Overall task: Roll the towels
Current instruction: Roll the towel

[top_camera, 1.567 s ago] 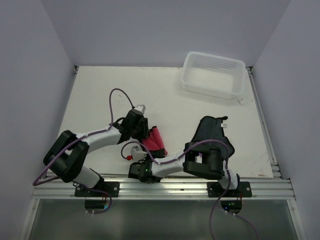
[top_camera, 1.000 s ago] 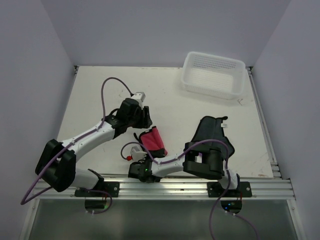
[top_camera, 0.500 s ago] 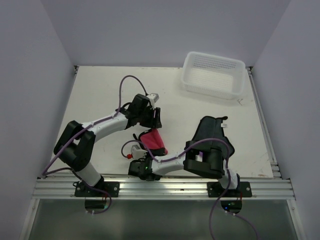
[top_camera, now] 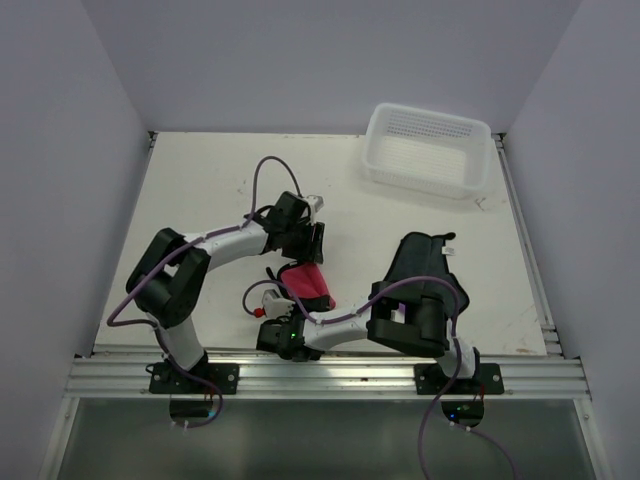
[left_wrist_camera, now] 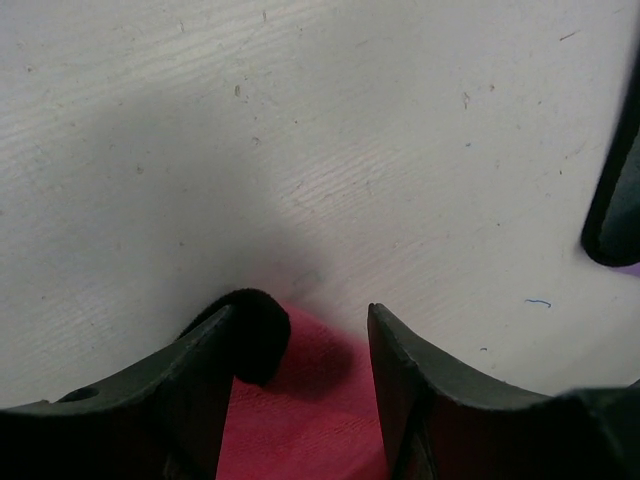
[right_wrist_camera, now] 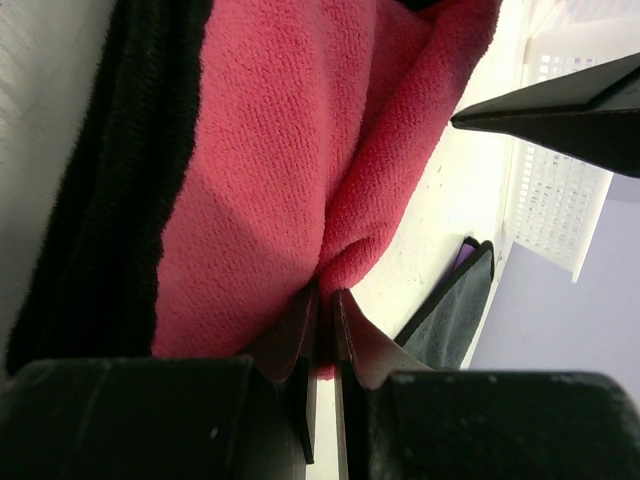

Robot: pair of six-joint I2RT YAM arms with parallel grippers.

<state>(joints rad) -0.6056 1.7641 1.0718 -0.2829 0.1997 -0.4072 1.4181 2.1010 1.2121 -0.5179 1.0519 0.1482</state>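
A: Where's the pink towel (top_camera: 305, 285)?

B: Near the table's (top_camera: 200, 190) front edge, mid. My right hand (right_wrist_camera: 322, 300) is pinching its edge; left hand (left_wrist_camera: 305, 335) is spread over its far end.

A: Risk?

B: Thin pinch, could slip & the roll unwinds. The other towel (top_camera: 425, 262) isn't rolled yet.

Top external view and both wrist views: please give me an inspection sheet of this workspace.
Surface: white table, scuffed.
Job's things: pink-red towel bunched between the arms; dark towel lying to its right.
Clutter: white perforated basket at the far right, nothing seen inside.
Grippers: left gripper open over the pink-red towel's far edge; right gripper shut, pinching a fold of that towel.
Cables: purple cable looping above the left arm.
Surroundings: plain lavender walls.
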